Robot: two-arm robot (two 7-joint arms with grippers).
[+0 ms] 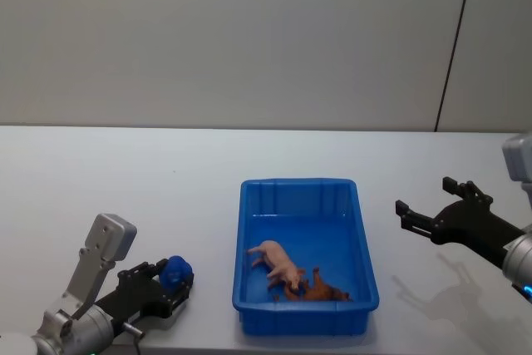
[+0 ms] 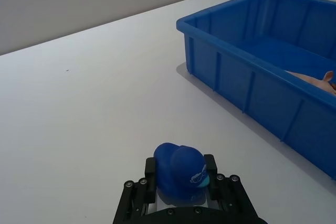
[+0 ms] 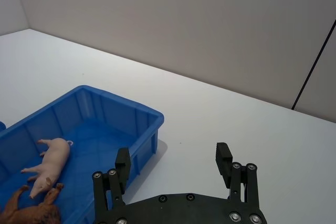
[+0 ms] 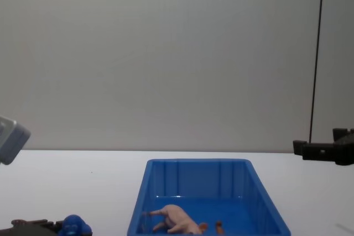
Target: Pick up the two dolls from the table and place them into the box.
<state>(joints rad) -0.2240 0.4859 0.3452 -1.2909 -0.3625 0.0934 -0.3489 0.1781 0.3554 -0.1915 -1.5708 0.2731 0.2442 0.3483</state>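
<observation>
The blue box (image 1: 299, 182) stands on the white table (image 1: 125, 189) in front of me. Inside it a pale pink animal doll (image 1: 274, 260) lies on its side beside a brown lion doll (image 1: 317, 290); the right wrist view also shows the pink doll (image 3: 51, 160) and the lion (image 3: 31, 214). Left of the box, low at the table, my left gripper (image 1: 170, 278) is shut on a rounded blue doll (image 2: 178, 170), its fingers (image 2: 210, 167) pressed on either side. To the right of the box my right gripper (image 1: 426, 197) hovers open, holding nothing.
A plain grey wall rises behind the table, with a dark vertical seam (image 1: 453, 47) at the right. Bare tabletop stretches around the box (image 2: 231, 38) on every side, and the table's front edge runs close to the left gripper.
</observation>
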